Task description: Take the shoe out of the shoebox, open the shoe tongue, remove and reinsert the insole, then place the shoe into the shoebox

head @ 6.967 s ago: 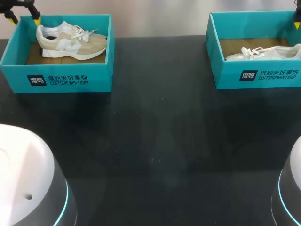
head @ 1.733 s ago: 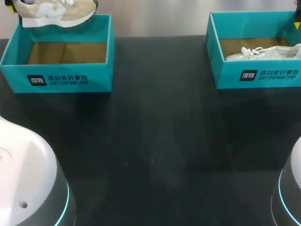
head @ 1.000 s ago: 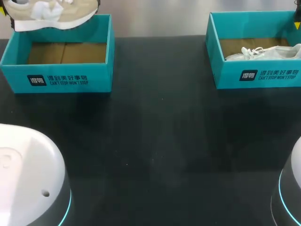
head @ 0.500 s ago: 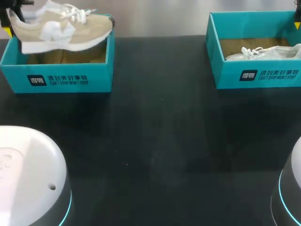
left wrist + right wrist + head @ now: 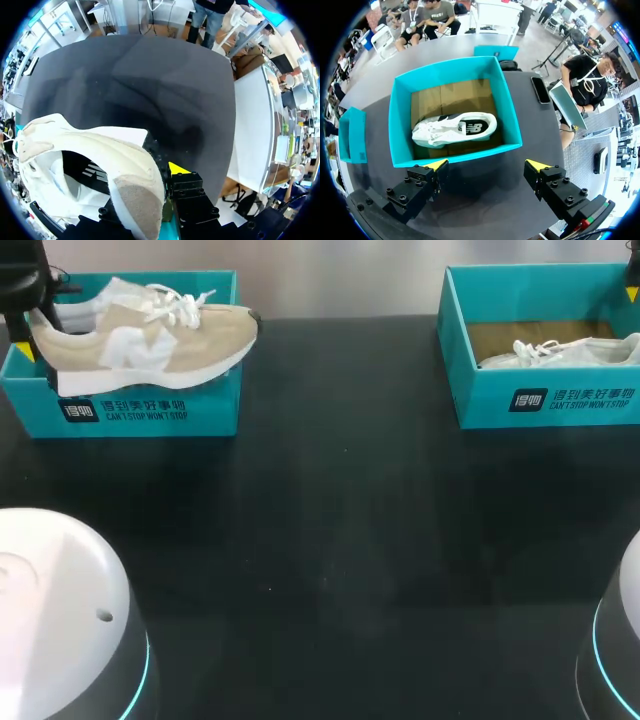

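A beige and white shoe (image 5: 150, 335) hangs level over the front wall of the left teal shoebox (image 5: 130, 412), toe pointing right past the box's corner. My left gripper (image 5: 35, 335) is shut on its heel. In the left wrist view the heel collar of the shoe (image 5: 100, 165) fills the space at my left gripper (image 5: 142, 192); one yellow fingertip (image 5: 175, 167) shows beside it and the other is hidden. My right gripper (image 5: 486, 165) is open above the near wall of the right shoebox (image 5: 400, 125), which holds a white shoe (image 5: 452, 129).
The right shoebox (image 5: 545, 400) with the white shoe (image 5: 560, 352) stands at the table's far right. Dark tabletop (image 5: 340, 520) stretches between and in front of the boxes. White arm housings (image 5: 60, 620) rise at both near corners.
The left gripper has lifted the beige shoe up out of the box to over its front wall. The right arm has not moved.
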Robot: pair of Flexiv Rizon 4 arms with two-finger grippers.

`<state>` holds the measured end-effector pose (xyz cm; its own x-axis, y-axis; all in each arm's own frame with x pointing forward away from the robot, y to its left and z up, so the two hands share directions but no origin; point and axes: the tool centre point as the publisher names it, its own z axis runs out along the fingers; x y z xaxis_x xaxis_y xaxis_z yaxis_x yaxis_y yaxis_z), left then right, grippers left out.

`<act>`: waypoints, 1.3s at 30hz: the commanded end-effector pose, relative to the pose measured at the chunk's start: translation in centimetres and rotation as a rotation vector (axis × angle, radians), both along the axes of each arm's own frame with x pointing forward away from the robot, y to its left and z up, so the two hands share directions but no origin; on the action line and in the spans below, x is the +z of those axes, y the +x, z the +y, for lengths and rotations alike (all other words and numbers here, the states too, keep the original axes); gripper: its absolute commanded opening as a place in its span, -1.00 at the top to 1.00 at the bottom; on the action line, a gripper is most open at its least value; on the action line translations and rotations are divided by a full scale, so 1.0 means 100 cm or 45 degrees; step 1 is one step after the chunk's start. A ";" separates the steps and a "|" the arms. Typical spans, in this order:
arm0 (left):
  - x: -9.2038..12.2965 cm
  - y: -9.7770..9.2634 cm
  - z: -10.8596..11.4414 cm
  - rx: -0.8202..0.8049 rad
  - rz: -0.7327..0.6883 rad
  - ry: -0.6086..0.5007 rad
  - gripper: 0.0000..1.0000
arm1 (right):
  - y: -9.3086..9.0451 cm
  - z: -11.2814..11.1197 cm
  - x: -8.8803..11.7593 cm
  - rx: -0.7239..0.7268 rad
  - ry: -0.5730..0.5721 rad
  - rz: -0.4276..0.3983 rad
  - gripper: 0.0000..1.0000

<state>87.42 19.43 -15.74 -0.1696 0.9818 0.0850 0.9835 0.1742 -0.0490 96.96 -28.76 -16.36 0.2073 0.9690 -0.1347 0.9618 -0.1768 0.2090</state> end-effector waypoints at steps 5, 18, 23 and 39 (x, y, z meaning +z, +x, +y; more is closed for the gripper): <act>0.000 -0.011 -0.006 -0.032 -0.389 0.067 1.00 | -0.001 0.000 0.000 -0.001 -0.001 -0.001 -1.00; -0.033 -0.103 -0.096 -0.117 -0.339 0.066 1.00 | -0.001 0.000 0.000 -0.001 -0.001 -0.001 -1.00; -0.041 -0.133 -0.115 -0.067 -0.395 0.139 1.00 | -0.001 0.000 0.000 -0.001 -0.001 -0.001 -1.00; -0.050 -0.159 -0.143 -0.161 -0.409 0.205 1.00 | -0.001 0.000 0.000 -0.001 -0.001 -0.001 -1.00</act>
